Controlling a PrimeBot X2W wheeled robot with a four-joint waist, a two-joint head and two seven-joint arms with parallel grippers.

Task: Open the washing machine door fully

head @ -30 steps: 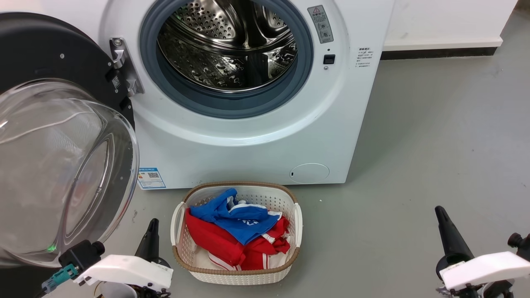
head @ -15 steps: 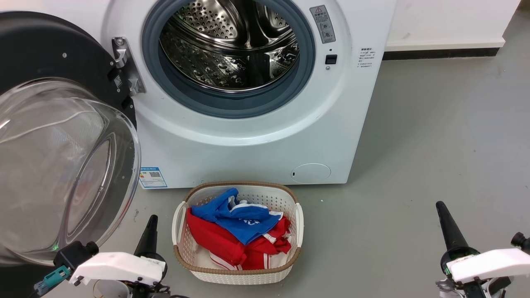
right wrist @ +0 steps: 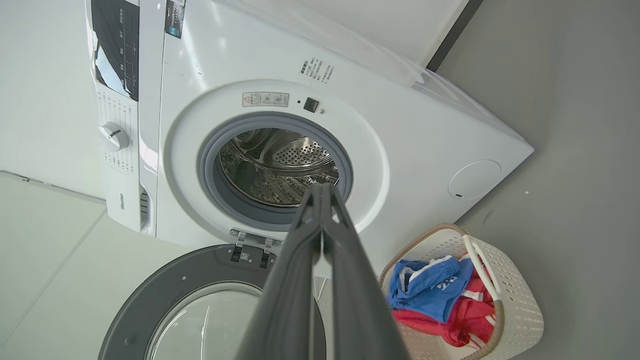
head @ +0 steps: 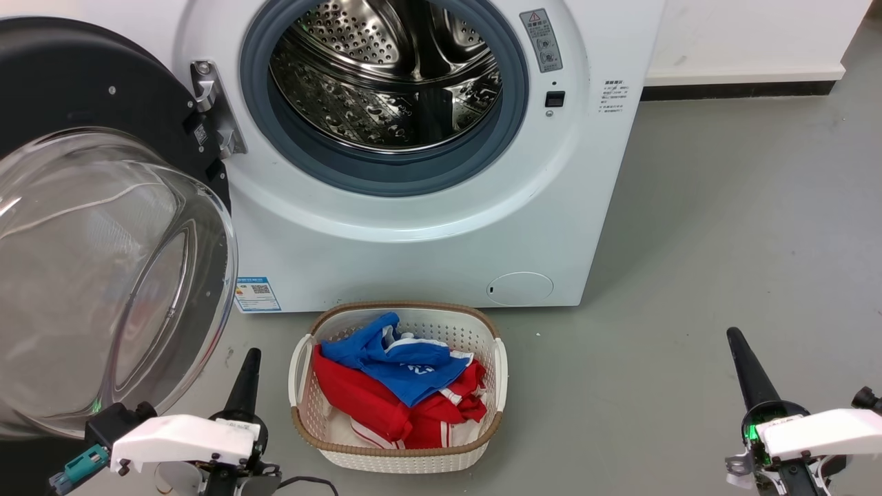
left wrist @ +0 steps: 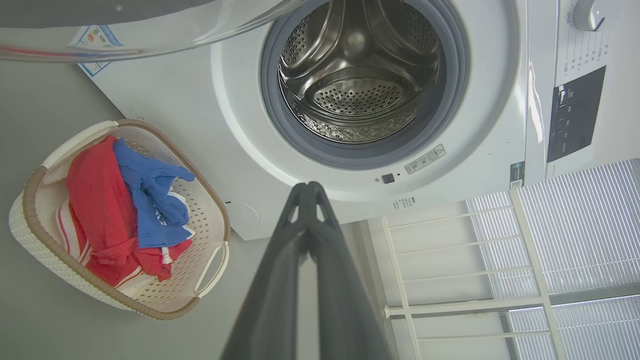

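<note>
White front-loading washing machine (head: 413, 241) stands at the far side on grey floor (head: 723, 241). Its grey-rimmed steel drum mouth (head: 386, 76) is uncovered. The large round glossy black washing machine door (head: 103, 227) with a bulging clear glass window hangs swung out to the left on a metal hinge (head: 210, 103), inner side facing right and toward the camera. A white perforated plastic basket (head: 396, 458) with a brown rim sits on the floor just in front of the machine, holding red cloth (head: 358, 406) and blue cloth (head: 406, 365). The left gripper (head: 249, 365) is near left, between the door glass and the basket and touching neither. The right gripper (head: 741, 351) is near right, well apart from everything.

Left wrist view: the left gripper (left wrist: 307, 187) has its fingers pressed together at the tips, with nothing between them. It points toward the machine front (left wrist: 200, 110) below the drum (left wrist: 355, 85). The door's glass edge (left wrist: 150, 25) runs along the top left of this view, and the basket (left wrist: 30, 200) is off to one side.

Right wrist view: the right gripper (right wrist: 321, 190) is likewise closed tip to tip and empty, aimed at the drum opening (right wrist: 275, 165). The door (right wrist: 150, 285) lies wide open from the hinge, away from the machine front. The basket (right wrist: 520, 310) is on the other side of the fingers.
</note>
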